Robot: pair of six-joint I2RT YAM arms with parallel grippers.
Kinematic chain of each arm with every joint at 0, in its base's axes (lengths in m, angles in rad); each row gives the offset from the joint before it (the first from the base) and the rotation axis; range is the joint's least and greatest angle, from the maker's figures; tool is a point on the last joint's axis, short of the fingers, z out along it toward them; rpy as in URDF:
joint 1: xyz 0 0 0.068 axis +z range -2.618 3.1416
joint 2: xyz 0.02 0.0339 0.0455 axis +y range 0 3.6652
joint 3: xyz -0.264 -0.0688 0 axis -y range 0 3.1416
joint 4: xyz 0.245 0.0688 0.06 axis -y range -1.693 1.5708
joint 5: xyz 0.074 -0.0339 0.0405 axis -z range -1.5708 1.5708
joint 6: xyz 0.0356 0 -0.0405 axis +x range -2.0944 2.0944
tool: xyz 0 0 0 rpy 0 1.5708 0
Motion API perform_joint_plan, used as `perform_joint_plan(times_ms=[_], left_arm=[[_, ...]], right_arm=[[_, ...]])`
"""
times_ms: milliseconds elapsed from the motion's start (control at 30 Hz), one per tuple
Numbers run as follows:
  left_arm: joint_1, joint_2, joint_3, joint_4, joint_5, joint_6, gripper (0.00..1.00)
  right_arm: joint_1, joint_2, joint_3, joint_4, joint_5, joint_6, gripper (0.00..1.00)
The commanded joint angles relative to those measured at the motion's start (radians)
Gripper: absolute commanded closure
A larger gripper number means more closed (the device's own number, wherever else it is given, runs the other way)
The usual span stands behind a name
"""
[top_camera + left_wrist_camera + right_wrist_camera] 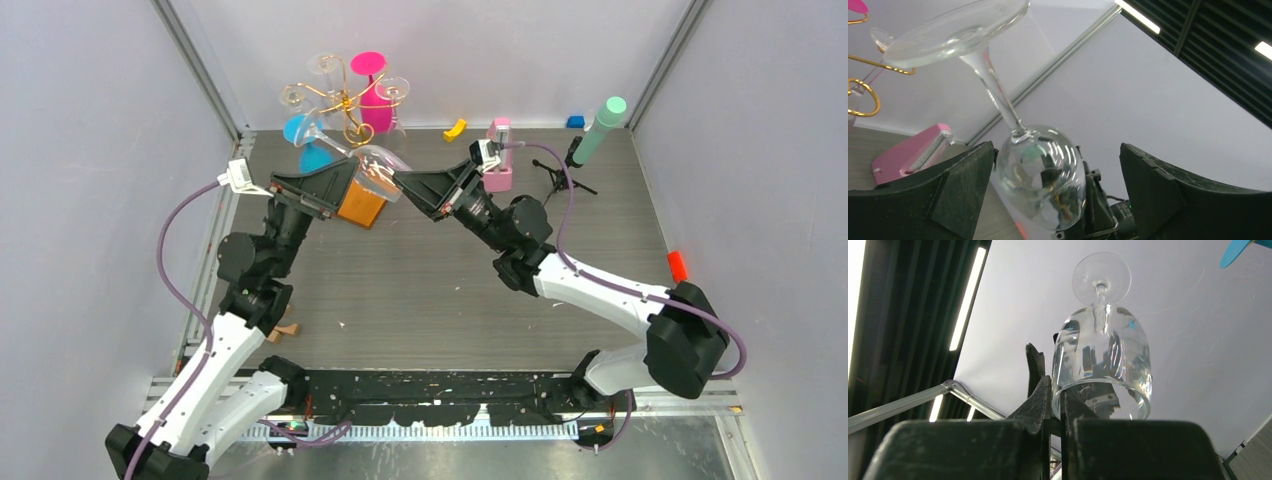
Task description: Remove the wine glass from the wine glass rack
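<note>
Two arms meet over the far middle of the table (420, 290), around 12 o'clock in my overhead view, with the clear wine glass (375, 160) between them.

The right gripper (1057, 400) is closed, its two black fingers nipping the rim of the bowl. In the right wrist view the wine glass (1100, 355) rises from the fingertips toward 12 o'clock. It is upside down, bowl mouth at the fingers and round foot at the top.

The left gripper (1055, 195) is spread fully wide and has hold of nothing. In the left wrist view the bowl of the wine glass (1040, 170) sits between its fingers, nearer the left one, with a clear gap to the right one. I cannot tell whether the left finger touches the glass. The stem slants toward 11 o'clock, ending in the foot at the top left.

The wine glass rack (345, 100) stands at about 11 o'clock from the held glass in the overhead view. Its gold curled arms carry other clear glasses, a pink glass (375, 110) and a blue glass (300, 130), and a separate orange object (360, 205) lies under the left gripper. In the left wrist view the foot sits just beside a gold arm; I cannot tell whether they touch.
</note>
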State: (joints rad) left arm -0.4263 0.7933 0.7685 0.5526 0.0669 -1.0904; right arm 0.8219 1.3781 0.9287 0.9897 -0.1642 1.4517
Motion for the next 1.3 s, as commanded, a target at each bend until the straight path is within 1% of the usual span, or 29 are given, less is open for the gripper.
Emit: perform_joint_plan(times_ms=[0, 233, 300, 333, 367, 400, 433, 467, 500, 533, 567, 600, 633, 667, 700, 800, 833, 867, 967, 1033, 1100, 1267], left_arm=[[-0.003, -0.073, -0.041, -0.055, 0.049, 0.124, 0.00], [-0.003, -0.184, -0.073, -0.201, 0.114, 0.299, 0.00], [-0.003, -0.217, -0.073, -0.249, 0.125, 0.365, 0.00], [-0.003, -0.237, -0.069, -0.279, 0.125, 0.400, 0.00], [-0.003, -0.255, -0.062, -0.310, 0.123, 0.434, 0.00], [-0.003, -0.271, -0.056, -0.346, 0.124, 0.470, 0.00], [-0.003, -0.286, -0.048, -0.376, 0.121, 0.510, 0.00], [-0.003, -0.298, -0.040, -0.411, 0.118, 0.545, 0.00], [-0.003, -0.308, -0.032, -0.446, 0.109, 0.576, 0.00], [-0.003, -0.317, -0.023, -0.488, 0.095, 0.604, 0.00], [-0.003, -0.322, -0.017, -0.518, 0.078, 0.628, 0.00], [-0.003, -0.327, -0.012, -0.540, 0.059, 0.649, 0.00], [-0.003, -0.332, -0.010, -0.548, 0.042, 0.665, 0.00], [-0.003, -0.334, -0.008, -0.572, 0.027, 0.680, 0.00], [-0.003, -0.336, -0.010, -0.584, 0.013, 0.690, 0.00], [-0.003, -0.329, -0.011, -0.599, -0.019, 0.701, 0.00], [-0.003, -0.322, -0.010, -0.604, -0.028, 0.701, 0.00], [-0.003, -0.318, -0.009, -0.606, -0.033, 0.700, 0.00], [-0.003, -0.306, -0.009, -0.613, -0.034, 0.698, 0.00], [-0.003, -0.300, -0.005, -0.622, -0.016, 0.701, 0.00], [-0.003, -0.299, -0.003, -0.633, 0.008, 0.709, 0.00], [-0.003, -0.295, -0.003, -0.655, 0.016, 0.710, 0.00]], right_arm=[[0.002, -0.104, 0.018, 0.028, 0.027, -0.105, 1.00], [0.002, -0.214, 0.020, -0.218, 0.030, -0.242, 1.00], [0.002, -0.259, 0.029, -0.339, 0.027, -0.298, 1.00], [0.002, -0.295, 0.034, -0.452, 0.028, -0.351, 1.00], [0.002, -0.313, 0.049, -0.512, 0.031, -0.409, 1.00], [0.002, -0.351, 0.060, -0.652, 0.042, -0.441, 1.00], [0.002, -0.385, 0.084, -0.719, 0.048, -0.503, 1.00], [0.002, -0.401, 0.098, -0.860, 0.064, -0.531, 1.00], [0.002, -0.429, 0.126, -0.935, 0.070, -0.586, 1.00], [0.002, -0.439, 0.140, -1.057, 0.079, -0.610, 1.00], [0.002, -0.458, 0.168, -1.115, 0.080, -0.658, 1.00], [0.002, -0.466, 0.191, -1.222, 0.084, -0.679, 1.00], [0.002, -0.477, 0.213, -1.270, 0.086, -0.710, 1.00], [0.002, -0.481, 0.224, -1.363, 0.090, -0.724, 1.00], [0.002, -0.485, 0.255, -1.405, 0.101, -0.747, 1.00], [0.002, -0.474, 0.326, -1.620, 0.149, -0.778, 1.00], [0.002, -0.460, 0.359, -1.661, 0.208, -0.792, 1.00], [0.002, -0.453, 0.385, -1.736, 0.234, -0.801, 1.00], [0.001, -0.397, 0.425, -1.887, 0.392, -0.829, 1.00], [0.000, -0.346, 0.456, -1.962, 0.481, -0.824, 1.00], [0.000, -0.290, 0.481, -2.007, 0.523, -0.826, 1.00], [-0.035, -0.166, 0.496, -2.044, 0.576, -0.861, 1.00]])
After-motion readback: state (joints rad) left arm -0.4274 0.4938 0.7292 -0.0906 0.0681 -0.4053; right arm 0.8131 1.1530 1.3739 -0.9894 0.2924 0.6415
